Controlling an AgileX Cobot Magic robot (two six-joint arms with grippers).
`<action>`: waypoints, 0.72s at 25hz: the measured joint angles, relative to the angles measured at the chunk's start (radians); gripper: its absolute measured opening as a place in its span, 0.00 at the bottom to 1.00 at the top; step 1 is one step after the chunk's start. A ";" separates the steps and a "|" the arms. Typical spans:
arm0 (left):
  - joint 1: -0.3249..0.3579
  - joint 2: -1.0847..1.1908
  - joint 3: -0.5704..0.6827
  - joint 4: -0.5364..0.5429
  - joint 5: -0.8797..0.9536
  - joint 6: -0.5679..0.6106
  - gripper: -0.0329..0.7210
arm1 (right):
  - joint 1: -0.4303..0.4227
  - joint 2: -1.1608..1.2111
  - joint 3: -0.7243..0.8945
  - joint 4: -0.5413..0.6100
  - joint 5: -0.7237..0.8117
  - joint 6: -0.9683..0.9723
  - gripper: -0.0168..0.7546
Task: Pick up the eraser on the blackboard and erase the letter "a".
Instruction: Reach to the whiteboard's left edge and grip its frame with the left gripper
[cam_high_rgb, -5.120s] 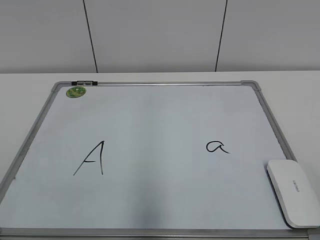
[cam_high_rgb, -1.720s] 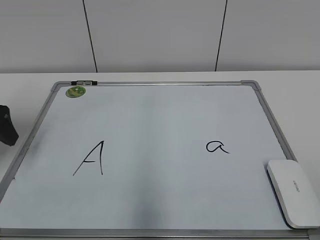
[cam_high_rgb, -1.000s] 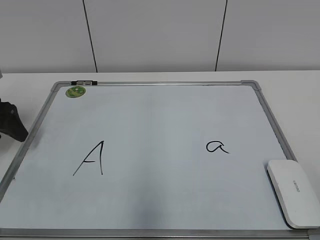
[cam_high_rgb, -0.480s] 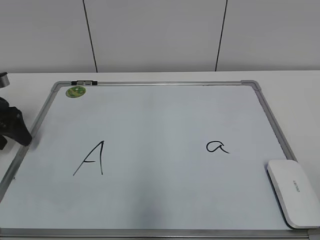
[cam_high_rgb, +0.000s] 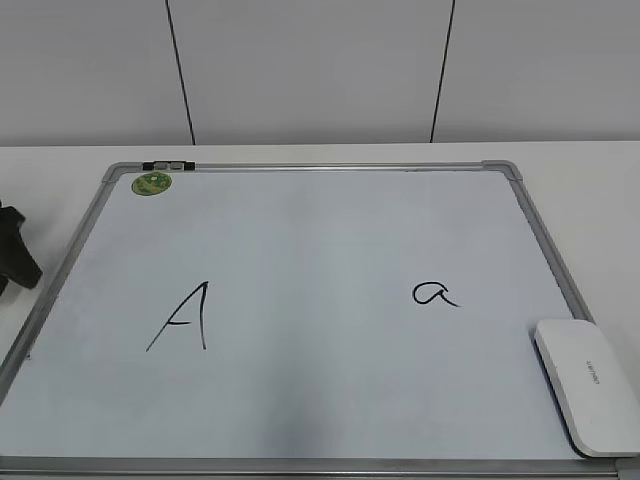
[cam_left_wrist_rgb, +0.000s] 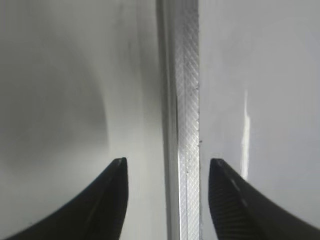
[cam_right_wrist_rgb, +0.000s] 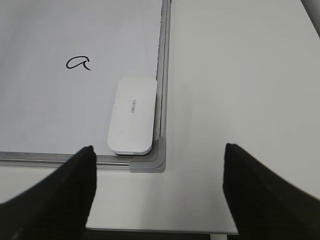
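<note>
Right end effector (cam_right_wrist_rgb: 157, 185) open, above eraser (cam_right_wrist_rgb: 132, 114), apart.

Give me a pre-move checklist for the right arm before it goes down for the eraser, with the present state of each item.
1. Eraser uncovered, lying flat on the blackboard at its near right corner: ok.
2. Right gripper open, fingers spread wider than the eraser: ok.
3. Right gripper lined up over the eraser: not ok; the eraser sits toward the left finger, not centred.
4. Letter "a" intact and apart from the eraser: ok.
5. Left gripper out of the way, open over the board's left frame edge: ok.
6. Clearance between eraser and frame for a finger: cannot tell.
</note>
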 joint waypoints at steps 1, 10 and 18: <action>0.004 0.004 -0.007 -0.008 0.002 0.000 0.55 | 0.000 0.000 0.000 0.000 0.000 0.000 0.78; 0.007 0.054 -0.061 -0.062 0.049 0.000 0.45 | 0.000 0.000 0.000 0.000 0.000 0.000 0.78; 0.007 0.071 -0.061 -0.070 0.049 0.000 0.40 | 0.000 0.000 0.000 0.000 0.000 0.000 0.78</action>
